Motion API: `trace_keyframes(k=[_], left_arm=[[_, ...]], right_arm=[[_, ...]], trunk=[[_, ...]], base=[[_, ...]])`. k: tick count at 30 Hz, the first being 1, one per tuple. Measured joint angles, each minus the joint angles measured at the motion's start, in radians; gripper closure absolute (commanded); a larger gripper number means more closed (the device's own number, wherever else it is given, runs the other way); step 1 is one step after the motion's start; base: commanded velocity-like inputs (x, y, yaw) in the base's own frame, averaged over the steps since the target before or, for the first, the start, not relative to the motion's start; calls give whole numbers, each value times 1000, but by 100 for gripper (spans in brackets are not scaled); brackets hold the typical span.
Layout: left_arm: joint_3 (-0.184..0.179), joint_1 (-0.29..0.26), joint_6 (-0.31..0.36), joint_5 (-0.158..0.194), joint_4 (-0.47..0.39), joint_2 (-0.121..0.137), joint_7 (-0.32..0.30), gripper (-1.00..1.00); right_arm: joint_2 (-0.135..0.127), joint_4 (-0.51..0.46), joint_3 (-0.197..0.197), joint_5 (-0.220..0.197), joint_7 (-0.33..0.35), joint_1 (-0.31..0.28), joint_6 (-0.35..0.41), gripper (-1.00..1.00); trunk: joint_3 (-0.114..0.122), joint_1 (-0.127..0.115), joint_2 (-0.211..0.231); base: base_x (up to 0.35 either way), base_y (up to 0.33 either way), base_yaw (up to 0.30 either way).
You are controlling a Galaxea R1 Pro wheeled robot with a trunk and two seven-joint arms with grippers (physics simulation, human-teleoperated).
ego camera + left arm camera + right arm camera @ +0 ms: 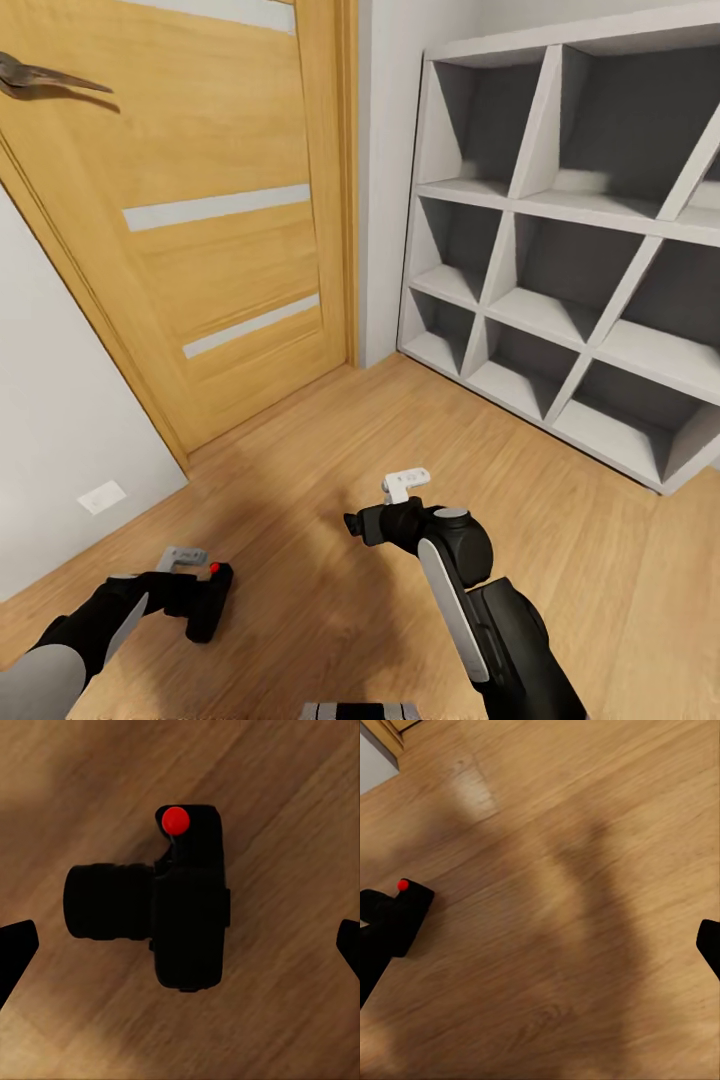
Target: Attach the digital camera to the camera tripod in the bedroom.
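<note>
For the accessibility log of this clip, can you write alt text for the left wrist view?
A small black digital camera with a bright red round button and a stubby lens is seen from above, over a wooden floor. The dark fingertips of the left hand sit at either edge of the picture, spread wide apart.

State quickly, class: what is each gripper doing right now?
Left gripper: jaws spread wide, yet the digital camera sits between them; grip cannot be told.
Right gripper: open, holding nothing.

door handle (pixel 45 78) cut off at edge, shelving (pixel 570 230) cropped
</note>
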Motion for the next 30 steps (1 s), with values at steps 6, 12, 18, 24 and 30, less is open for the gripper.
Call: trace_keyframes(k=[6, 12, 18, 24, 30], left_arm=[[-1, -6, 0, 0, 0, -1, -2, -100], [-2, -8, 0, -1, 0, -1, -6, -100], [-2, -9, -1, -2, 0, -1, -9, -100], [-2, -9, -3, -2, 0, -2, -10, -100], [-3, -9, -3, -3, -1, -6, -11, -100]], right_arm=[[0, -7, -1, 1, -2, -1, -10, -100], [0, -10, 2, 1, -3, -1, -51, -100], [0, -11, 2, 1, -3, -1, -73, -100], [0, -12, 2, 1, -3, -1, -83, -100], [0, -12, 3, 1, -3, -1, -88, -100]], trunk=[[-23, 3, -1], [-46, 5, -3], [-70, 8, -4], [-81, 9, -5], [-81, 9, -5]], base=[[0, 0, 0], [0, 0, 0], [0, 0, 0], [0, 0, 0], [0, 0, 0]])
